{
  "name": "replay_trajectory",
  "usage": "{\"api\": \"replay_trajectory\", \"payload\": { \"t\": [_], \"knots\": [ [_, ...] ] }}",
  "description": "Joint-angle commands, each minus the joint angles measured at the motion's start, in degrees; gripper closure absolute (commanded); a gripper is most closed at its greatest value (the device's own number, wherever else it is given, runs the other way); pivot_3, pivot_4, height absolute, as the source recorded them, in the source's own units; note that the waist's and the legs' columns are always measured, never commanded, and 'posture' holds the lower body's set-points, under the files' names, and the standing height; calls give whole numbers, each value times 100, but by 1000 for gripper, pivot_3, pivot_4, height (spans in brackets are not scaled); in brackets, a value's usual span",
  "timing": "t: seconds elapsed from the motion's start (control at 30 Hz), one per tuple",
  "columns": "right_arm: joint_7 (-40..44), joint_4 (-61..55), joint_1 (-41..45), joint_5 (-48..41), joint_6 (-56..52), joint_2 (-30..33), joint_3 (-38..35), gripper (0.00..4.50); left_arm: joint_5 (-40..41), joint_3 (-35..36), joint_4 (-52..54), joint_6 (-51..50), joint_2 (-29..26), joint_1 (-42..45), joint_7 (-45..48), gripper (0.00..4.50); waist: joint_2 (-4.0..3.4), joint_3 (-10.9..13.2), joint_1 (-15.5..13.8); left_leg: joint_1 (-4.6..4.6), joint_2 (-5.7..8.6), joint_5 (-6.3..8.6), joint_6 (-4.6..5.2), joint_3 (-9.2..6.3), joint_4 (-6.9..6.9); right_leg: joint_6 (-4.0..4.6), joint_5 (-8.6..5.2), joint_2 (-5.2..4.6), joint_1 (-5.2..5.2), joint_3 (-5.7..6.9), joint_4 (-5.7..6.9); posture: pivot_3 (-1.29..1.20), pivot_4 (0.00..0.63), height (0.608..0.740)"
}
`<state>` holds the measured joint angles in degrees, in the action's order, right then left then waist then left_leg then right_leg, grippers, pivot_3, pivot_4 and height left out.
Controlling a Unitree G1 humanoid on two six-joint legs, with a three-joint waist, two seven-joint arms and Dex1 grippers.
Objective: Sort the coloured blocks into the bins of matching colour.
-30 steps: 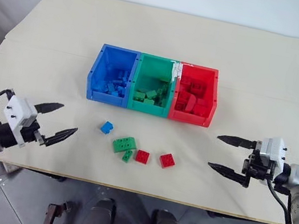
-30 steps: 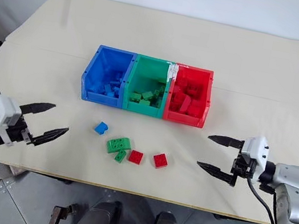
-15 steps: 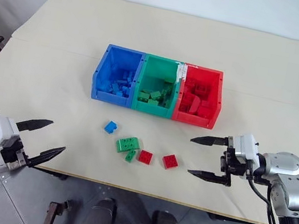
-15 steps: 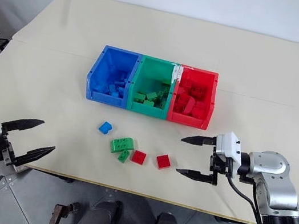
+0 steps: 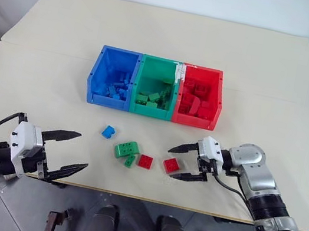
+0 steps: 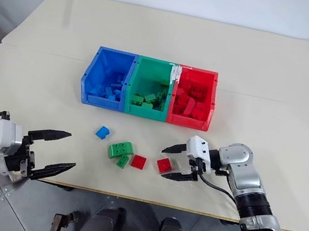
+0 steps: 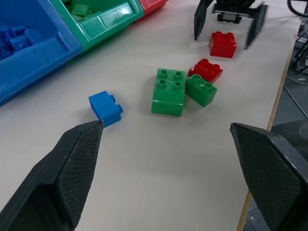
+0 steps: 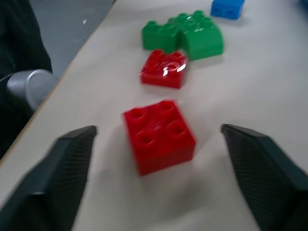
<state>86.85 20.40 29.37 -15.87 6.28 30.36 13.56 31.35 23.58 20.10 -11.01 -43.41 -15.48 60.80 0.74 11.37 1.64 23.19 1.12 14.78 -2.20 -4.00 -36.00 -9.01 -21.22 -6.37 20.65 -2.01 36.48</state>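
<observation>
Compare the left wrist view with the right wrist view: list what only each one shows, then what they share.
Left wrist view alone: the blue bin, the green bin, a corner of the red bin, and the right hand seen from the front, its fingers either side of a red block.
Right wrist view alone: the rounded silver object beyond the table edge.
Both: that red block, the second red block, both green blocks and the blue block.

the bench [image 5: 155,44] has a pale, matt, smooth top, like painted board. the bins [image 5: 156,87] are glossy moulded plastic. the red block [image 8: 159,134] nearest the right arm is shiny studded plastic, and so are the larger green block [image 7: 168,91] and the blue block [image 7: 106,107]. the left arm's fingers [image 7: 72,168] are black with a fine cross-hatched matt texture.
</observation>
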Motion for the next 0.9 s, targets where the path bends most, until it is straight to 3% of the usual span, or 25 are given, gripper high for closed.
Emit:
{"api": "replay_trajectory", "payload": {
  "t": [0.03,0.13,0.17,0.37,0.5,0.7,0.9],
  "knots": [
    [186,-68,-72,-119,154,-29,-58,1868,119,8,255,5,2,-61,36,0,0,0,-8,0,-1,0,0,0,0,0,0,-3,0,0,0,0,150,740],
    [42,-263,-126,-263,36,6,-235,2979,130,-43,261,6,9,-17,48,0,0,0,-9,0,0,0,1,-1,-4,0,0,-6,-2,1,1,0,150,740],
    [-25,-402,-124,-370,-97,32,-324,3046,133,-57,258,4,10,4,46,0,0,0,-8,0,0,1,1,-1,-4,0,0,-6,-3,1,1,0,150,740],
    [-901,-665,659,-1023,-1090,48,-1178,3046,306,-217,392,-53,83,247,-6,0,-3,2,10,0,-4,0,0,1,-3,0,0,-7,2,-2,4,0,150,740],
    [-1384,455,1545,-849,-868,-25,-1597,3046,384,-339,487,-149,220,479,-231,0,-3,2,1,-1,-3,1,-5,0,0,0,0,2,4,0,3,0,150,740],
    [-2050,2346,2532,9,140,-262,-1491,3046,392,-447,605,-216,333,593,-412,0,-1,0,16,1,3,2,-4,8,-1,1,0,0,8,1,5,0,150,740],
    [-1933,2702,2659,247,484,-291,-1489,1055,607,-577,737,-574,415,656,-590,0,-2,1,22,4,3,2,-5,21,-2,1,0,-4,25,1,39,0,150,740]
  ]
}}
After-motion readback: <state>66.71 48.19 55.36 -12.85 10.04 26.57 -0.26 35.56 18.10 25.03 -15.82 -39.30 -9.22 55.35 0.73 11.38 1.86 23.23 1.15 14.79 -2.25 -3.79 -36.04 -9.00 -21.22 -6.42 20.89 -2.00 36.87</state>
